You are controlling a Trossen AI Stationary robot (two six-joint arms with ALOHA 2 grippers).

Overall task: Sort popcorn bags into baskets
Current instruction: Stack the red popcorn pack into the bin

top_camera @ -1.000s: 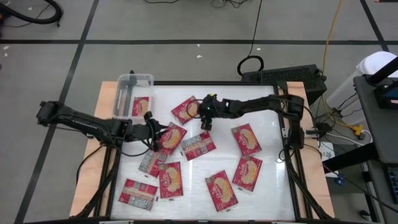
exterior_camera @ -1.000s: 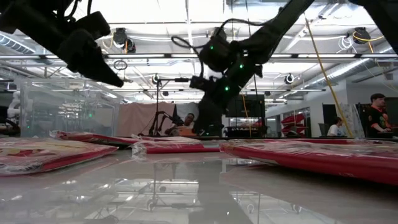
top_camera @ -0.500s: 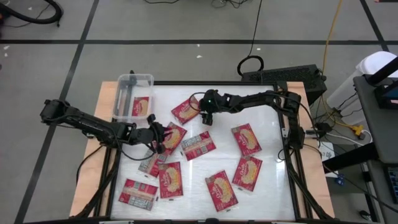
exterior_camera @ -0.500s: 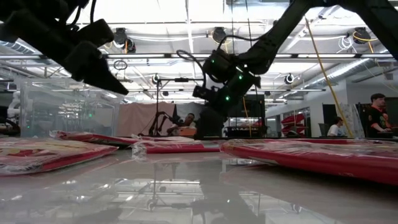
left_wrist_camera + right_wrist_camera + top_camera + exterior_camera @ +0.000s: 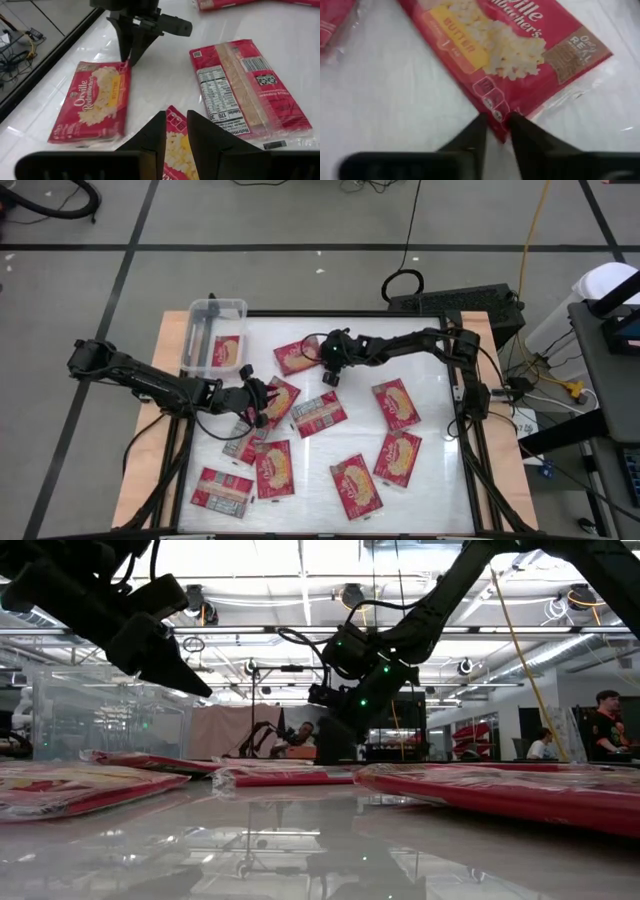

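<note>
Several red popcorn bags lie flat on the white table. The basket (image 5: 213, 330), a clear bin at the far left corner, holds one bag (image 5: 228, 352). My right gripper (image 5: 330, 377) is down at the table, shut on the near corner of a bag (image 5: 297, 357) that faces picture side up. My left gripper (image 5: 262, 405) hangs shut above another bag (image 5: 176, 150), well clear of the table in the low view (image 5: 175, 665), with nothing in it. My right gripper pinches the bag's corner (image 5: 498, 116) between its two fingers (image 5: 481, 131). The fingers slant down at it from the table's right side. The bag lies flat on the table, its far part (image 5: 87, 107) resting there.
A bag with its pale label side up (image 5: 320, 412) lies between the two grippers. More bags lie at the right (image 5: 396, 402) and along the near edge (image 5: 222, 490). A black frame (image 5: 470, 480) runs round the table.
My right gripper has sunk to table level at the bag's corner. My left gripper has come down a little and shifted slightly toward the table's right. The bag at my right gripper has turned a little.
</note>
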